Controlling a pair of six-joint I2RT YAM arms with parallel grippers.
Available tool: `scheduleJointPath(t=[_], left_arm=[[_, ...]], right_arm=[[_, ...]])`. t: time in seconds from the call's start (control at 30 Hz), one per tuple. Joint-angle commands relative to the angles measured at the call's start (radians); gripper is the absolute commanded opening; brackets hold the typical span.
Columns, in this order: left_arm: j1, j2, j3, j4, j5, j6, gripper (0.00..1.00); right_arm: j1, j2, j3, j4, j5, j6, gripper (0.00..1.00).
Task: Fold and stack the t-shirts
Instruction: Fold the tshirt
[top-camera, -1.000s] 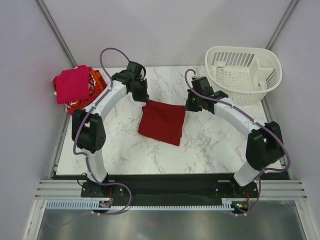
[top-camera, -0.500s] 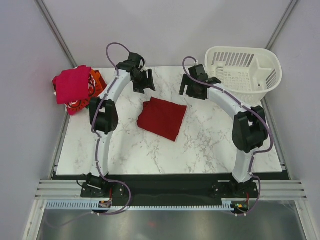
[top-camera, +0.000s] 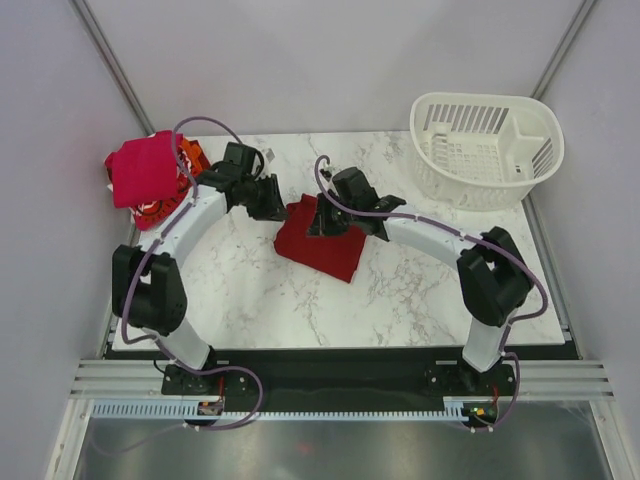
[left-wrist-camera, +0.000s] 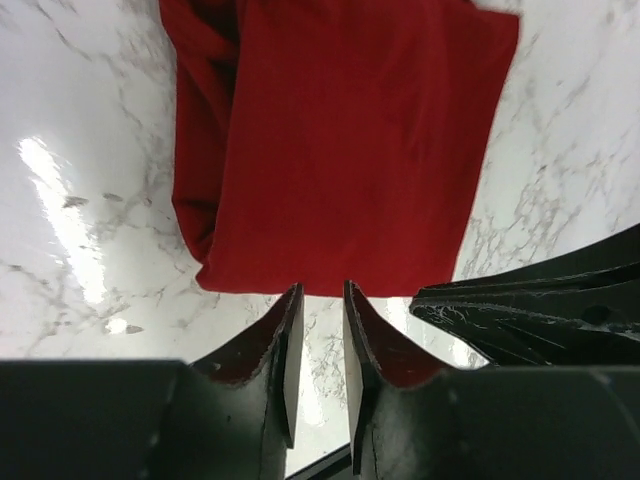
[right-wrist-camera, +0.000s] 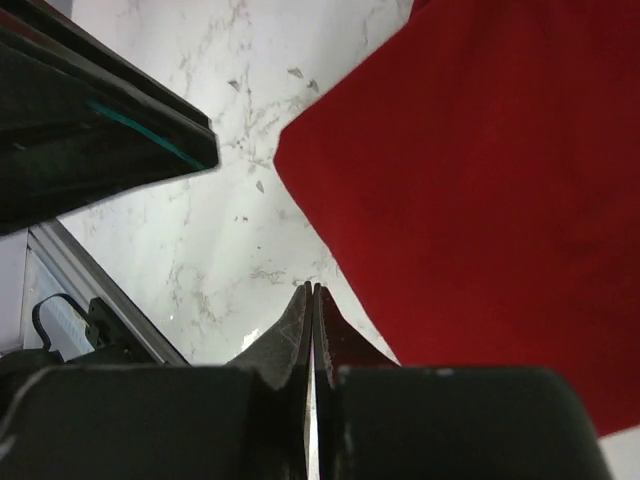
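Basket (top-camera: 470, 190) far R, shirt pile (top-camera: 145, 170) L

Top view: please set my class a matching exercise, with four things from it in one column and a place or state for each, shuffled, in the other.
Things:
1. red shirt
2. pink shirt
3. basket
4. right gripper

Place or state:
A. far right
B. shut
C. middle, folded
D. far left

Pairs: 1-C, 2-D, 3-A, 4-B
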Motion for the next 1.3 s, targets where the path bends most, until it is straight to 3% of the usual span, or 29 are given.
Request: scheduleJointPath(t=[0.0, 0.13, 0.33, 0.67, 0.9, 1.0, 1.07, 1.1, 1.13, 1.17, 1.2, 1.23, 1.27], left_arm=[[-0.002, 0.078, -0.110, 0.152, 0.118, -0.035, 0.28], [-0.004, 0.141, -0.139, 0.213, 0.140, -0.065, 0.26], [-0.005, 0.236, -0.216, 0.276, 0.079, -0.127, 0.21], [-0.007, 0.238, -0.334, 0.286, -0.059, -0.143, 0.19], [-0.007, 0.115, -0.329, 0.169, -0.174, -0.161, 0.21], [-0.011, 0.002, -0.294, 0.103, -0.237, -0.137, 0.32], [-0.014, -0.084, -0.264, 0.082, -0.253, -0.103, 0.47], [-0.019, -0.107, -0.259, 0.083, -0.257, -0.092, 0.52], [-0.022, -0.135, -0.254, 0.085, -0.274, -0.083, 0.69], [-0.025, -0.174, -0.254, 0.085, -0.286, -0.069, 0.76], [-0.025, -0.193, -0.260, 0.111, -0.303, -0.066, 0.84], [-0.025, -0.205, -0.285, 0.131, -0.305, -0.065, 0.98], [-0.024, -0.218, -0.296, 0.155, -0.326, -0.059, 1.00]], right_arm=[[-0.024, 0.062, -0.017, 0.119, -0.105, 0.035, 0.01], [-0.029, 0.139, -0.017, 0.127, -0.121, 0.009, 0.00], [-0.046, 0.157, -0.180, 0.155, -0.095, -0.004, 0.00], [-0.047, -0.031, -0.495, 0.185, 0.013, 0.010, 0.00], [-0.043, -0.183, -0.476, 0.043, 0.134, -0.063, 0.11], [-0.043, -0.258, -0.427, -0.051, 0.192, -0.097, 0.18], [-0.043, -0.312, -0.386, -0.103, 0.206, -0.114, 0.26], [-0.043, -0.329, -0.373, -0.117, 0.206, -0.117, 0.39], [-0.043, -0.365, -0.362, -0.143, 0.206, -0.122, 0.44], [-0.044, -0.384, -0.344, -0.154, 0.204, -0.125, 0.51], [-0.043, -0.405, -0.342, -0.163, 0.204, -0.131, 0.64], [-0.043, -0.448, -0.342, -0.177, 0.207, -0.132, 0.69], [-0.044, -0.471, -0.350, -0.183, 0.211, -0.136, 0.73]])
